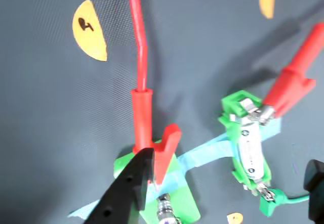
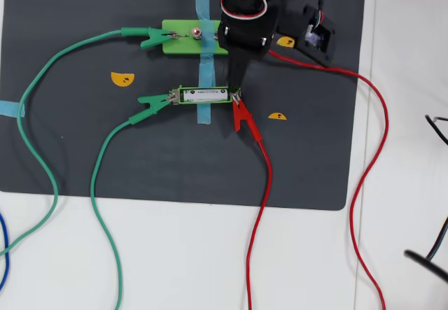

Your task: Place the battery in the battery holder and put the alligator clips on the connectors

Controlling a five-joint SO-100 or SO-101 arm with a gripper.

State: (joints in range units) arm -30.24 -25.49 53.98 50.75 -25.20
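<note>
In the wrist view the white battery (image 1: pixel 250 148) lies in the bright-green battery holder (image 1: pixel 237 105). A red alligator clip (image 1: pixel 291 90) bites the holder's upper connector and a green clip (image 1: pixel 271 204) its lower one. Another red clip (image 1: pixel 152 133) stands on the edge of the wider light-green block (image 1: pixel 179 196), right beside my left black finger (image 1: pixel 129 188). My gripper (image 1: pixel 230 161) is open; its other finger (image 1: pixel 316 183) shows at the right edge. Overhead, the battery (image 2: pixel 204 95) sits in its holder, with a green clip (image 2: pixel 154 101) left and a red clip (image 2: pixel 243 114) right. My arm (image 2: pixel 252 16) hides the block's right end.
Blue tape (image 2: pixel 204 65) holds both green pieces to the dark mat (image 2: pixel 84 149). A green clip (image 2: pixel 150 37) grips the block's left end, and a small light bulb sits on the block (image 2: pixel 178 44). Long green and red wires (image 2: pixel 364 184) trail over the white table. Yellow stickers (image 2: pixel 122 79) dot the mat.
</note>
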